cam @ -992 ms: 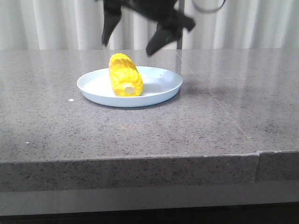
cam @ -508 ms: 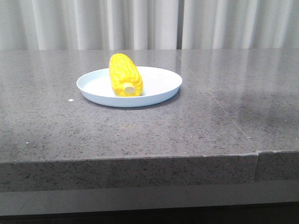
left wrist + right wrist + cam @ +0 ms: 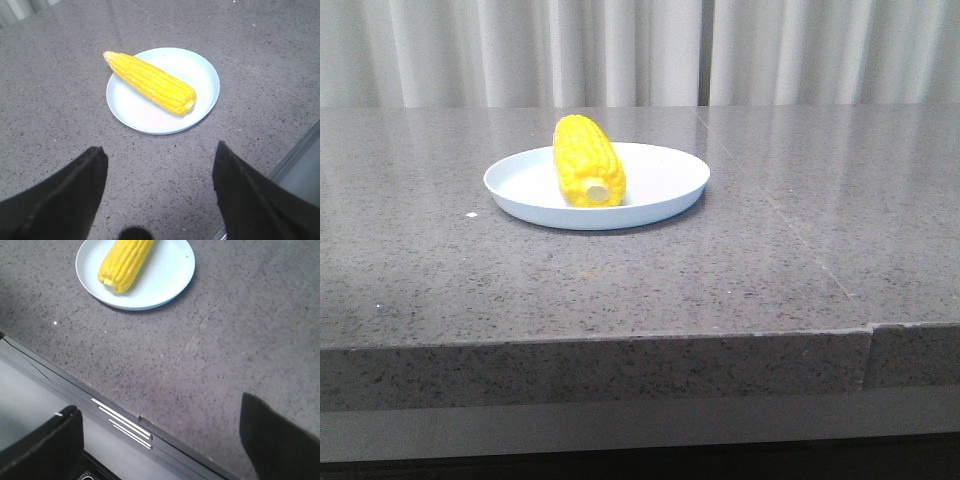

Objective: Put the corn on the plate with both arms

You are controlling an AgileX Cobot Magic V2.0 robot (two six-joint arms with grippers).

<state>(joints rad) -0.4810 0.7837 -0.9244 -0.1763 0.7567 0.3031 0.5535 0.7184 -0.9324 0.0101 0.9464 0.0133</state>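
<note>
Corn lies on its side on the plate, resting across the plate's middle with its pale stub end toward the camera in the front view and its tapered tip reaching the far rim. Nothing touches it. The plate sits flat on the grey speckled surface, back from the near edge.

The left tool hovers above the surface, well apart from the plate, its wrist camera looking down at the corn and plate ahead of its fingers. Its two dark fingers are spread wide and released, holding nothing, with bare surface between them.

The right tool hangs farther back still, over the surface's near edge, with the plate and corn far ahead of it. Its fingers are likewise spread wide and empty.

Neither arm appears in the front view; pale curtains hang behind the surface.
</note>
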